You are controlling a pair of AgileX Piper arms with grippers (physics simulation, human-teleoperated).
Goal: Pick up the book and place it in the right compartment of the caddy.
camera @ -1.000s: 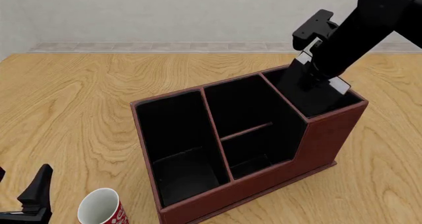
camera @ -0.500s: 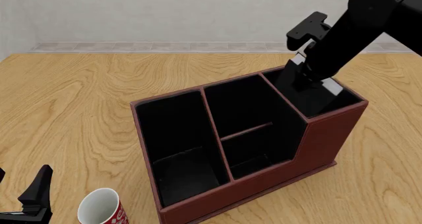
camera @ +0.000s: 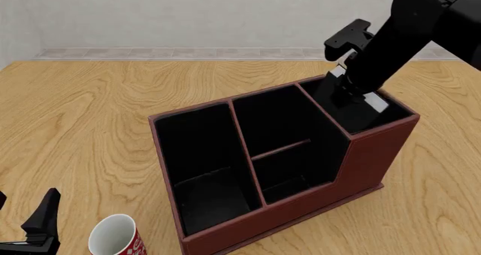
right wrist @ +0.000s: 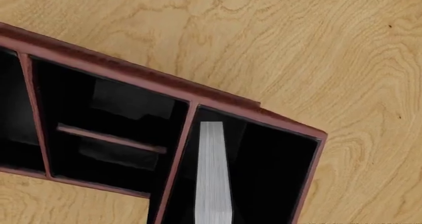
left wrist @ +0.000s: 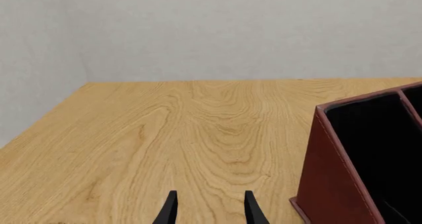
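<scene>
Front view shows, at the far left, the left tool (camera: 34, 232) resting low by the bench (camera: 90, 114), its fingers apart and holding nothing; the left wrist view confirms the gap between them. Just beside it stands the white-and-red cup (camera: 114, 236), which plays no part. In the middle sits the caddy (camera: 353, 170). At the right, the right tool (camera: 350, 89) hangs over the right compartment (camera: 361, 114), with the book (right wrist: 213, 174) held on edge above it, close to the dividing wall. This tool grips the book. If the arm swings sideways, it may catch the tall wall and drag the caddy.
</scene>
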